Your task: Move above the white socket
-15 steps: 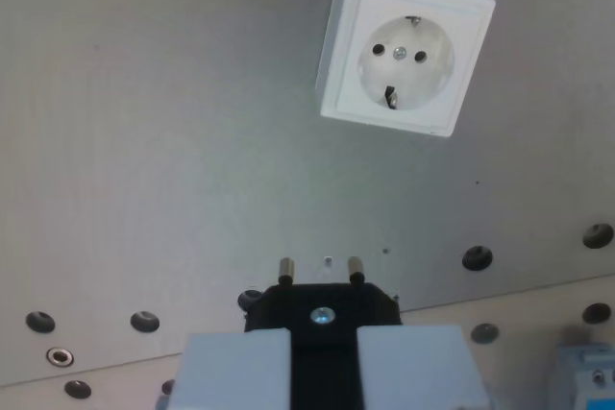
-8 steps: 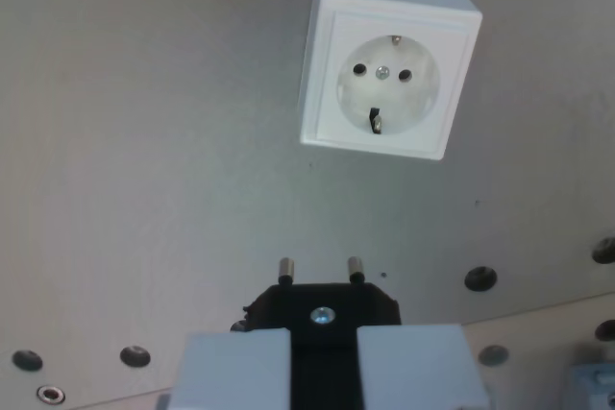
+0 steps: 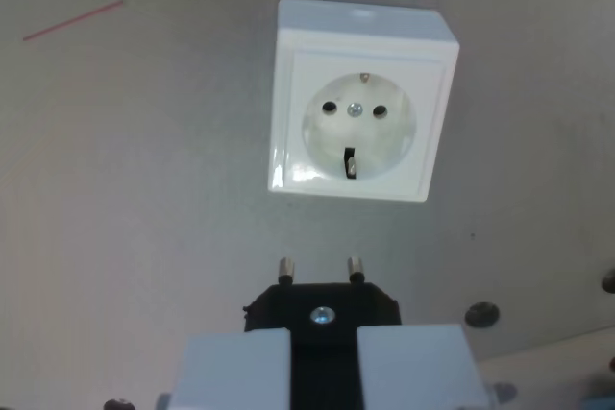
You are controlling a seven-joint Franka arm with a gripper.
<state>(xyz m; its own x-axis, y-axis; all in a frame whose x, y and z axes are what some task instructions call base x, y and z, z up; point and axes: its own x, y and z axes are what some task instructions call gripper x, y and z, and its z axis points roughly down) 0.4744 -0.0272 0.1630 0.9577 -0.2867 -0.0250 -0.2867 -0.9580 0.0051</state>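
Wrist view: your gripper (image 3: 322, 357) pinches the black plug (image 3: 322, 309), pins aimed up-frame. White socket (image 3: 360, 103) faces you, its pin holes aligned across the frame.

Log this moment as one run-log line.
pincer shut on black plug | pins point toward white socket | socket ahead of plug, apart | not yet above it

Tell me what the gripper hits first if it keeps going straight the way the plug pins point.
Probably the white socket. The gripper holds the black plug, pins aimed up the wrist view, nearer the camera than the socket face. Only bare board lies between them; exact depth is unclear.
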